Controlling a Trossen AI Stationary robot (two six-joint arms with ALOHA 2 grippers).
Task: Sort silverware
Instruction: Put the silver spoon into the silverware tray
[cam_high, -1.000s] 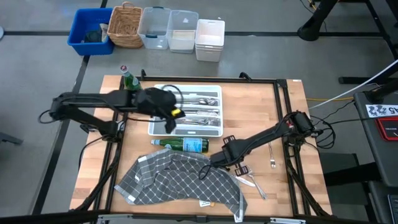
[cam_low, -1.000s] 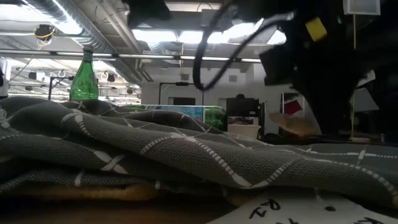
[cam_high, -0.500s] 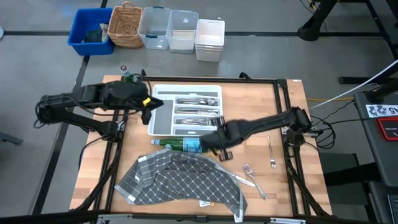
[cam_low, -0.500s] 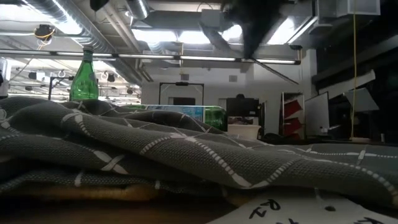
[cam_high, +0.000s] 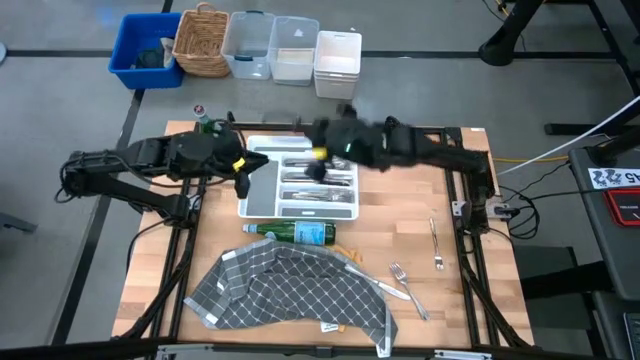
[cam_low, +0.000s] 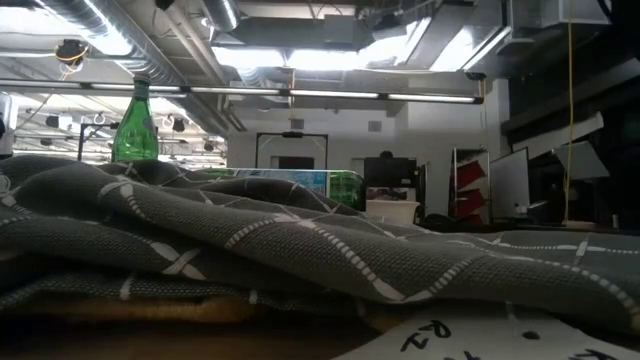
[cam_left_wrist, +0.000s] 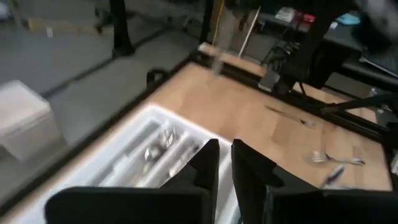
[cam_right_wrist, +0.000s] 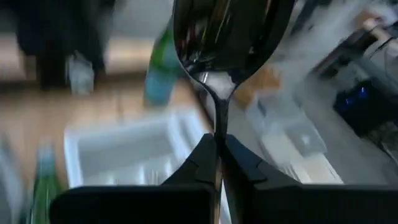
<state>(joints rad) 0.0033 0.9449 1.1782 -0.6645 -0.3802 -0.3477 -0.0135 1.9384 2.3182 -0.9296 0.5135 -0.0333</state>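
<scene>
Right gripper (cam_right_wrist: 219, 163) is clamped on the neck of a spoon (cam_right_wrist: 224, 43), bowl pointing away from the fingers. In the high view this gripper (cam_high: 322, 165) is blurred, above the tray (cam_high: 258, 205) near its far side. The spoon itself cannot be made out from above.

Left gripper (cam_left_wrist: 224, 163) is beside the tray's left edge, fingers nearly together with a thin gap and nothing between them; seen from above at (cam_high: 243, 168). It is moving.

Tray already holds several pieces of silverware (cam_high: 318, 180) in its long compartments. Still loose on the table: a fork (cam_high: 400, 272) and another piece (cam_high: 412, 297) near the cloth (cam_high: 285, 295), and one slim piece (cam_high: 436, 243) toward the right edge. A green bottle (cam_high: 295, 233) lies between tray and cloth.

Risks, as judged:
- Grip is on a narrow neck with the heavy bowl far out, so the spoon may pivot or slip in the fingers during a fast swing.
- If let go while moving, or too high, the spoon may bounce off pieces already in the tray, land across a divider, or end in the wrong compartment.
- Which compartment lies under the gripper cannot be told; release should wait until the arm settles.
- The two grippers are near each other over the tray, so contact is possible if the left moves in.
</scene>
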